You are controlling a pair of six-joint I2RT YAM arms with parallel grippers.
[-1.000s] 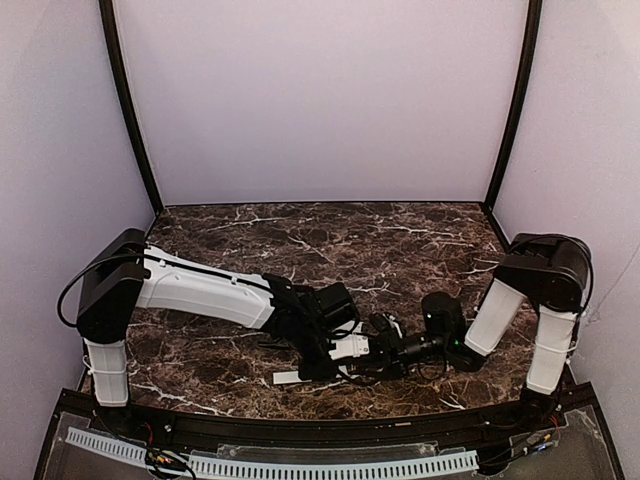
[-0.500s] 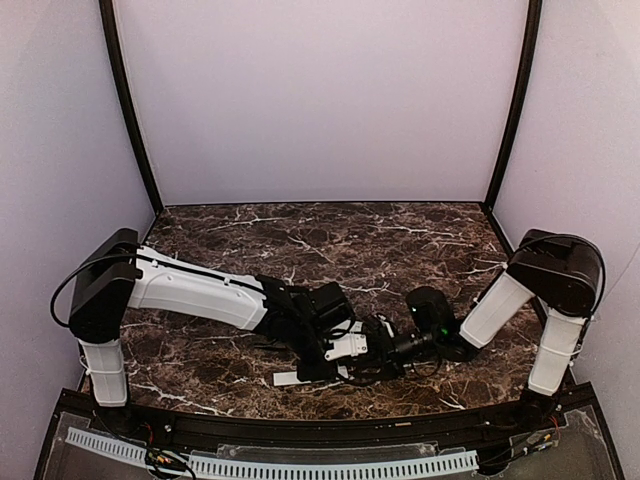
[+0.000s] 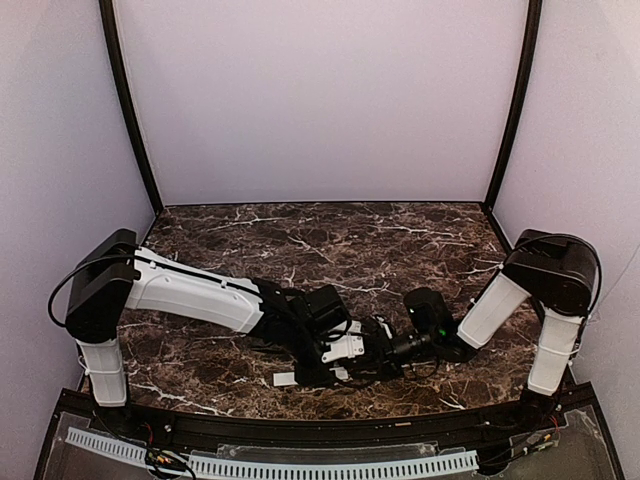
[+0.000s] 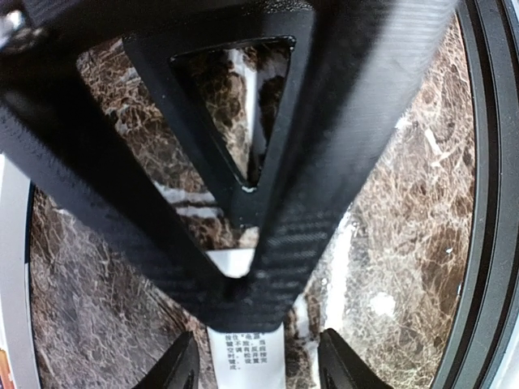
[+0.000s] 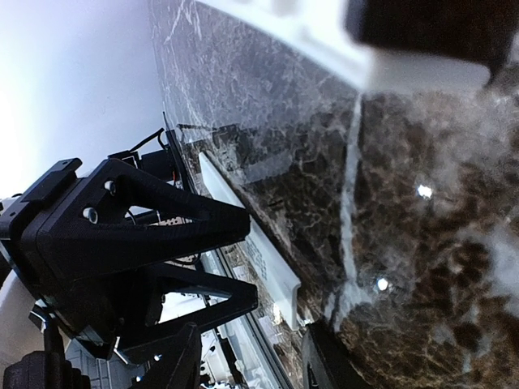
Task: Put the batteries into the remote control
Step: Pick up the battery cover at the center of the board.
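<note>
The remote control (image 4: 247, 361) is a slim white bar with small printed text, lying flat on the marble. It also shows in the right wrist view (image 5: 259, 247), and one end sticks out in the top view (image 3: 285, 379). My left gripper (image 4: 259, 366) is open, with one fingertip on each side of the bar and not touching it; it shows in the top view (image 3: 316, 368). My right gripper (image 5: 251, 361) is open and empty just right of the left one (image 3: 368, 352), and its finger (image 4: 324, 162) crosses above the bar. The batteries are out of view.
A blurred white piece with a dark end (image 5: 357, 57) lies at the top edge of the right wrist view; I cannot tell what it is. The table's black front rim (image 3: 320, 425) runs close in front of the remote. Purple walls enclose the table.
The right wrist has moved a little to the left. The left arm has shifted slightly. The white bar has stayed where it was.
</note>
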